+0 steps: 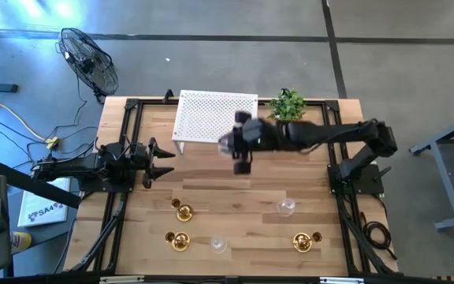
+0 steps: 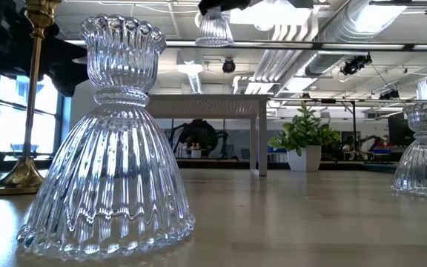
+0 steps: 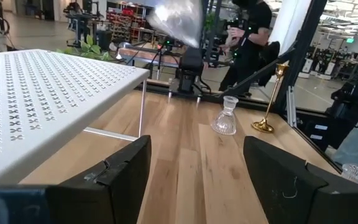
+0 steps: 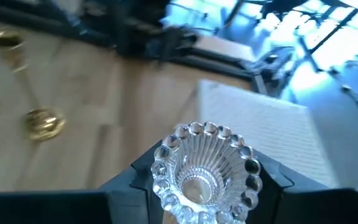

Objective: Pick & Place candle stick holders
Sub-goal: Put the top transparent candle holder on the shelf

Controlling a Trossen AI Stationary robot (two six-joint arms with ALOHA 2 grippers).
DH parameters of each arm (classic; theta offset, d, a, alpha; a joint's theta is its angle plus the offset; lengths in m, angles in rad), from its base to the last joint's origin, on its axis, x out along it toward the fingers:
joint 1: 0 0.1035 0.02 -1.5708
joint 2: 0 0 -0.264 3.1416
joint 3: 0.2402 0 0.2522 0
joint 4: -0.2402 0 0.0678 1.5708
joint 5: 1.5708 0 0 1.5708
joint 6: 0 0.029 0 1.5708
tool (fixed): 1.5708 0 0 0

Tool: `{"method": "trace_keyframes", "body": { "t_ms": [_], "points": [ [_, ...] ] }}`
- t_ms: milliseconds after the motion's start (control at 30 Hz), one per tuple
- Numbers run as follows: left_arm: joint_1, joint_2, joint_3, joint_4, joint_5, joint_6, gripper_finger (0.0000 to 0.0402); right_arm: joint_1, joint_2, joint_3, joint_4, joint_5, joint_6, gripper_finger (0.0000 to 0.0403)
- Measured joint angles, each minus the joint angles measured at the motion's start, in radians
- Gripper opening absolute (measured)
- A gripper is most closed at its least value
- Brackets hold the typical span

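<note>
Above the light wooden table [image 1: 235,185], near the white perforated metal shelf [image 1: 211,117] at 12 o'clock, the right gripper [image 4: 204,186] holds a clear ribbed glass candle holder [image 4: 204,165] raised in the air. At 9 o'clock the left gripper [image 1: 164,162] waits, fingers wide apart. Toward 6 o'clock stand three gold brass holders [image 1: 182,210] and two more small glass holders [image 1: 286,207].

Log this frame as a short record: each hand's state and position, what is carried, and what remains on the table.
right hand: shut on a clear glass holder, raised over the table beside the white perforated rack
left hand: open, empty, at the table's left side
glass holders on table: two
gold holders on table: three, all near the front
other: potted plant at the back edge
</note>
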Motion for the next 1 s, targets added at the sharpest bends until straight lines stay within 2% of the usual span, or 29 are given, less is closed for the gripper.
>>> {"method": "trace_keyframes", "body": {
  "t_ms": [267,433,633,767,933,1000],
  "points": [
    [0.0,0.0,0.0,0.003,0.017,-0.002,0.025,-0.221,0.0,0.095,-0.078,0.024,0.022,0.014],
    [0.0,0.0,0.0,0.003,0.017,-0.002,0.025,-0.379,0.0,0.04,-0.028,-0.171,0.105,0.014],
    [0.0,0.0,0.0,0.003,0.017,-0.001,0.025,-0.48,0.0,-0.107,0.15,-0.292,0.14,0.014],
    [0.0,0.0,0.0,0.003,0.018,-0.011,0.025,-0.502,0.0,-0.182,0.261,-0.262,0.139,0.014],
    [0.0,0.0,0.0,0.002,0.018,-0.019,0.025,-0.511,0.0,-0.231,0.275,-0.177,0.138,0.014],
    [0.0,0.0,0.0,0.002,0.018,-0.019,0.025,-0.517,0.001,-0.24,0.274,-0.18,0.138,0.014]
  ]
}}
